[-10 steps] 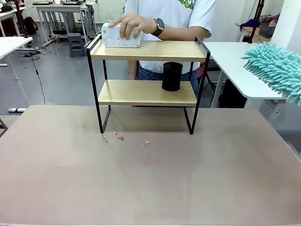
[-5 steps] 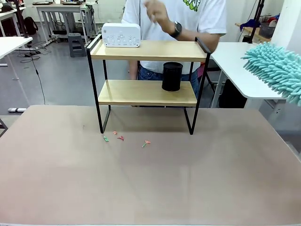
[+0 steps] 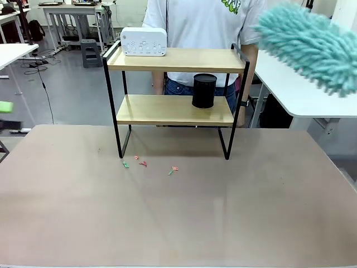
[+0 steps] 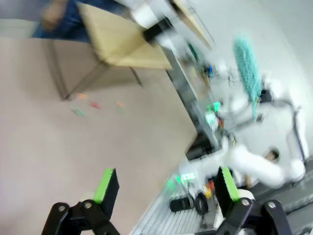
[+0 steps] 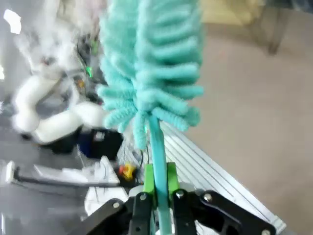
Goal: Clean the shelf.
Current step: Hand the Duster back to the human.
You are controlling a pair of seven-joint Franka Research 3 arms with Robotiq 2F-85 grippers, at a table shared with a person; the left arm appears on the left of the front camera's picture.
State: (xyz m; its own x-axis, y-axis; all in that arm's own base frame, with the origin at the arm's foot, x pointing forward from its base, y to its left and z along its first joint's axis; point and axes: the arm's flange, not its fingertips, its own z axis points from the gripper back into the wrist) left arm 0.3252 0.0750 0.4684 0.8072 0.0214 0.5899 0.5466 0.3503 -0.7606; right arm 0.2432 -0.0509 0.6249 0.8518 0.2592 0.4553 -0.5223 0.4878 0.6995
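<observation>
Shelf point(image 3: 175, 60) at far side of table point(image 3: 178, 223), white device point(image 3: 143, 42) on top board, black cup point(image 3: 204, 90) on lower; looks like all wiping is left. Right gripper point(image 5: 159, 177) clamps teal duster point(image 3: 312, 44) by the handle, head raised right of shelf, not touching; left gripper point(image 4: 166, 185) spread wide, empty. Wrist views blurred, duster head cut by frame edge.

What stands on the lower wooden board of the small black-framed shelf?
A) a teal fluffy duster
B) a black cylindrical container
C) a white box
B: the black cylindrical container stands on the lower board of the black-framed wooden shelf, right of its middle.
</observation>
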